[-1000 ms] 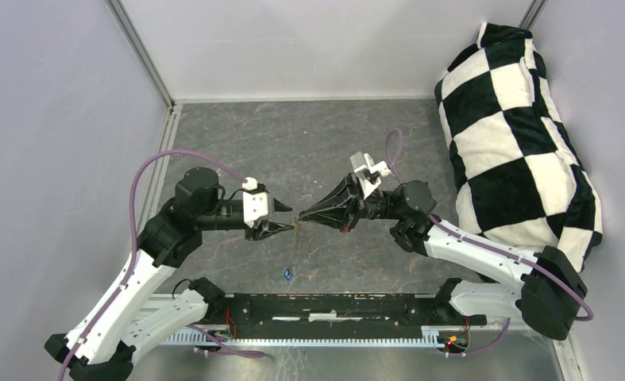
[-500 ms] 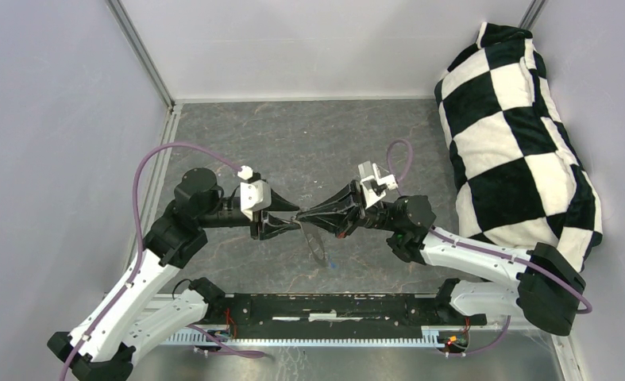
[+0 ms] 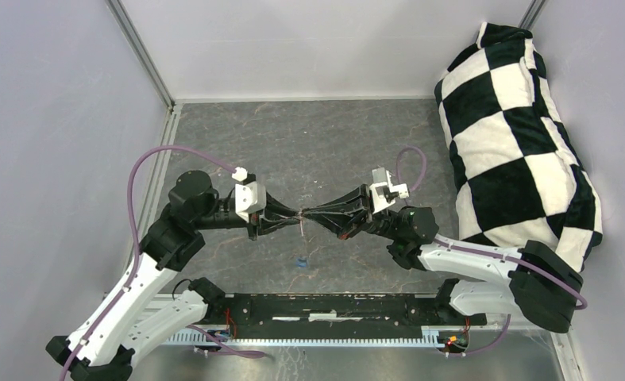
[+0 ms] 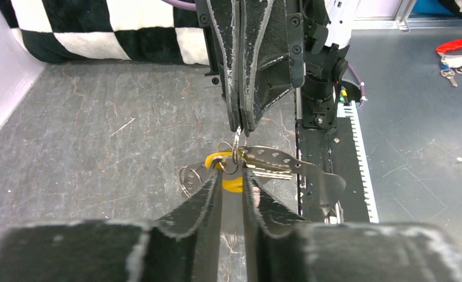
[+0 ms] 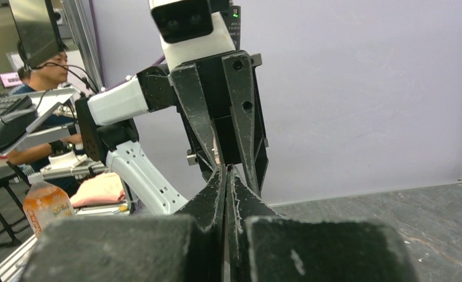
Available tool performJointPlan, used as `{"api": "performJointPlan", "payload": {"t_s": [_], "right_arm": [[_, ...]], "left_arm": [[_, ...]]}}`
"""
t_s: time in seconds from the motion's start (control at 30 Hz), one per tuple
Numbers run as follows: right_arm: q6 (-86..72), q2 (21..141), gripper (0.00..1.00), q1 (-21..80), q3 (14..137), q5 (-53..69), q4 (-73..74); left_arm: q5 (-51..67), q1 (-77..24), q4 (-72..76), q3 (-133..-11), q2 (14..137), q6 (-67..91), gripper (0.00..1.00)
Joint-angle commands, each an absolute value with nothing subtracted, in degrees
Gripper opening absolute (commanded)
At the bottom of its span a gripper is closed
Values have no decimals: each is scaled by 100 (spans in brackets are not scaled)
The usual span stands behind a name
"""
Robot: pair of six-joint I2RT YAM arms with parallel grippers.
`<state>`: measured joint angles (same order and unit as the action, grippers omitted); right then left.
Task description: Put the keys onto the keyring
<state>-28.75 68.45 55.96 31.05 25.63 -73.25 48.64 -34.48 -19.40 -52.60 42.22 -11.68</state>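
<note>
Keyring (image 4: 273, 160) is sitting right where your two claws are meeting. Its grey band, with a row of holes, is starting just beyond the tips of your left claw (image 4: 231, 175) and curving off to one side of them. A thin wire ring (image 4: 229, 154) is lying at that same end of the band, directly under the tips of your right claw (image 4: 238, 127).

Your right claw is pressing its fingers fully together and pinching that wire ring, which is poking out from between the tips. Your left claw is closing down to a narrow slit. The yellow head of the brass key (image 4: 233, 185) is showing in that slit and wrapping round the tip of one finger, but this claw is not gripping the brass key yet. A second small ring (image 4: 187, 178) is sticking out just beside the other left finger.

From above, the two claws are pointing straight at each other, tip to tip. The blue key (image 3: 300, 259) is showing a little way from the tips, on the side toward the arm bases. You cannot tell whether it is hanging from the band or lying on the grey table (image 3: 293, 143).

A black-and-white checked cushion (image 3: 515, 135) is resting well behind your right claw, against the wall.
</note>
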Motion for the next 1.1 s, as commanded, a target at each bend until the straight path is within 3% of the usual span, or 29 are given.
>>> {"api": "performJointPlan", "payload": {"t_s": [0.0,0.33,0.4,0.47,0.63,0.8,1.07], "right_arm": [[-3375,7061,0,5634,3016,2281,-8628],[-3406,7060,0,5660,2915,2094,-8745],[-3384,7053,1,5660,2883,2035,-8746],[-3365,7068,1,5673,2892,2031,-8745],[-3294,7071,0,5689,2909,2110,-8629],[-3293,7106,0,5684,2957,2334,-8565],[-3307,7236,0,5726,3118,2508,-8495]], "left_arm": [[4922,-3457,-1987,-5322,4093,-1844,21],[5109,-3461,-2180,-5294,4006,-2329,13],[5181,-3462,-2272,-5283,3991,-2382,17],[5229,-3461,-2347,-5282,3984,-2446,32],[4876,-3457,-2373,-5465,3950,-2470,48],[4171,-3461,-2154,-5586,3964,-2124,47],[5142,-3454,-1797,-5428,4103,-1286,45]]}}
